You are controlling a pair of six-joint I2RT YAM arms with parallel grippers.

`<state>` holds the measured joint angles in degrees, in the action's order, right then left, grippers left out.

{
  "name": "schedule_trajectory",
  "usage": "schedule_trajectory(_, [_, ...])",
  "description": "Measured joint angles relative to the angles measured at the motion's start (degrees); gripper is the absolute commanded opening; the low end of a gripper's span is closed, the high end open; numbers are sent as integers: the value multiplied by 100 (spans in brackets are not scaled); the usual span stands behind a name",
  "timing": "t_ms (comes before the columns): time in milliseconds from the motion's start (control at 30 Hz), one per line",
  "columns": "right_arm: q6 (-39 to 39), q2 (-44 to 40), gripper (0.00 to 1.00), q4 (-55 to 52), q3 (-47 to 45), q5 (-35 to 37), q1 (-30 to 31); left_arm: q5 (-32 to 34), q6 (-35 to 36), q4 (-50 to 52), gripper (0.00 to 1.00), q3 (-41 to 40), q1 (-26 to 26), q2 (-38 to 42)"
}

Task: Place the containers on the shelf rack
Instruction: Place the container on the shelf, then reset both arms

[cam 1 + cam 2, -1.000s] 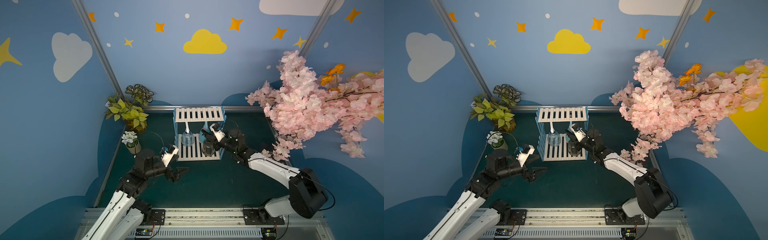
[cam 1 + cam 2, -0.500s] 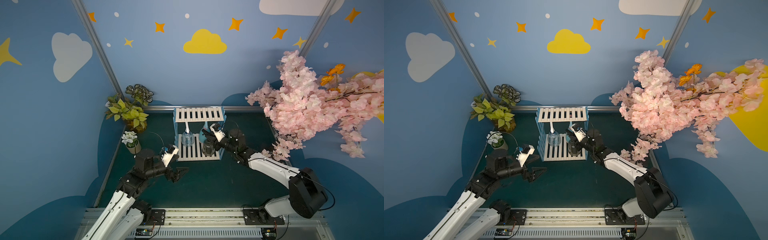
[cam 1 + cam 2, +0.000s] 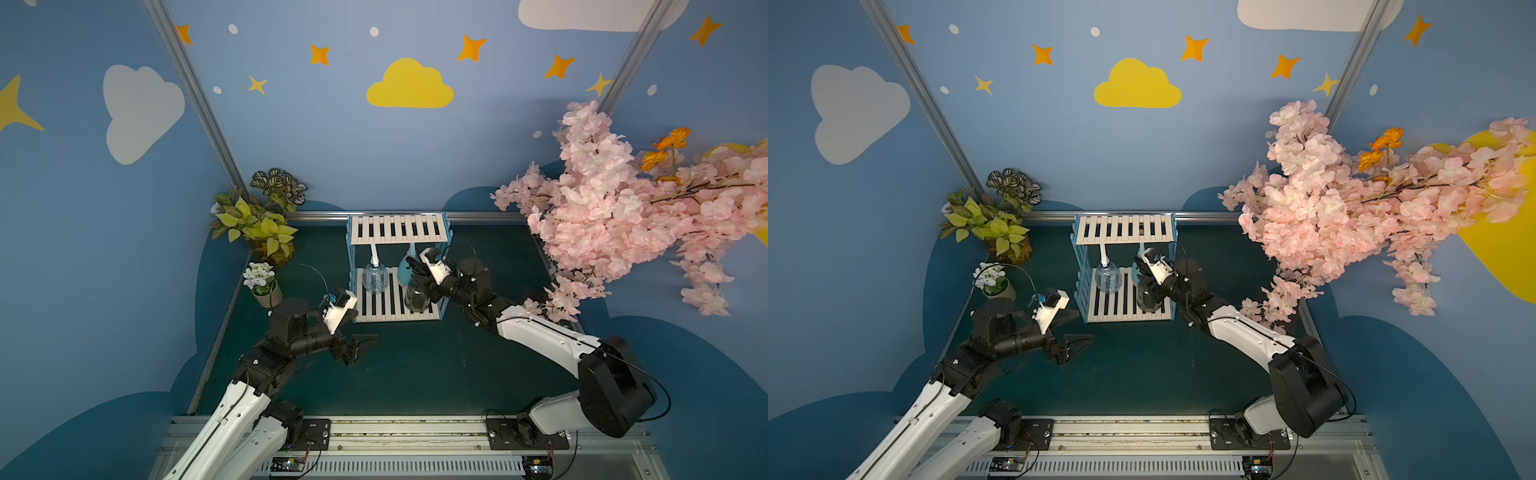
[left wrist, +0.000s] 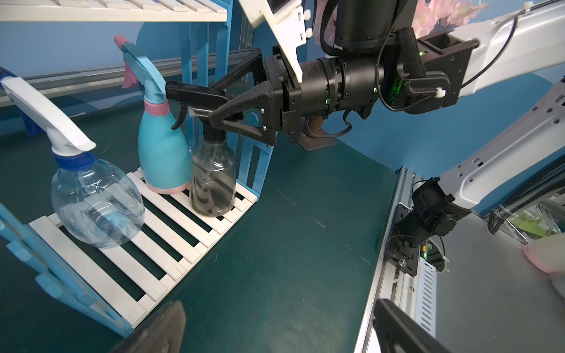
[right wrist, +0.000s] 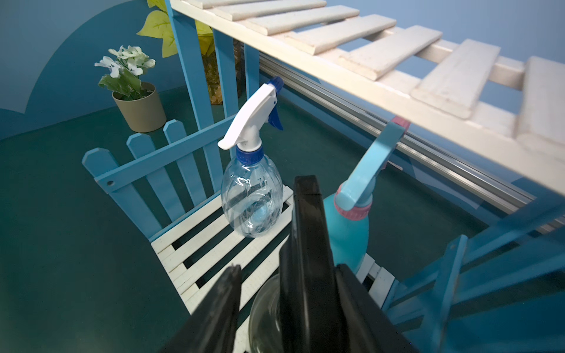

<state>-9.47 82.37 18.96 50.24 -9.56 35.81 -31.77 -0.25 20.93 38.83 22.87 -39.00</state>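
My right claw [image 4: 211,104] reaches in at the right side of the shelf rack [image 3: 399,241], which stands at the middle of the table's [image 3: 415,374] back edge. Its jaws are parted and straddle the black trigger head [image 5: 305,238] of the dark bottle [image 4: 212,183]. In my right wrist view a plain gap shows between one finger [image 5: 223,305] and the trigger, while the other finger sits close beside it, so I am not clamping the bottle.

The dark bottle stands upright on the lower shelf [image 3: 397,318], at that shelf's front right corner. Just behind it stands the teal bottle [image 4: 162,159], also upright, its pink-tipped spout slanting up toward the upper shelf. Whether the two touch I cannot tell. The clear bottle [image 4: 94,207] with the white sprayer stands upright toward the left side of the same shelf, apart from the other two.

My left claw [image 3: 363,349] hangs over the bare table just in front of the rack's front left corner, jaws spread wide, gripping nothing.

A pot of white flowers [image 3: 266,293] stands near the table's left edge, with a leafy plant [image 3: 259,230] behind it in the back left corner. A pink blossom branch [image 3: 602,216] overhangs the table's right edge.
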Motion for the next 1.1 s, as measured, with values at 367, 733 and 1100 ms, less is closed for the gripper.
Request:
schedule_trajectory(367, [-26, -564, 79, -367, -13, 20, -4, -15, 0, 0, 100, 0, 0, 0])
schedule_trajectory(733, [0, -1921, 90, -1349, -289, 0, -4, 33, -20, 0, 100, 0, 0, 20])
schedule_trajectory(1100, [846, -3941, 96, -2240, -1088, 691, -15, 1104, -216, -289, 100, -46, 0, 299])
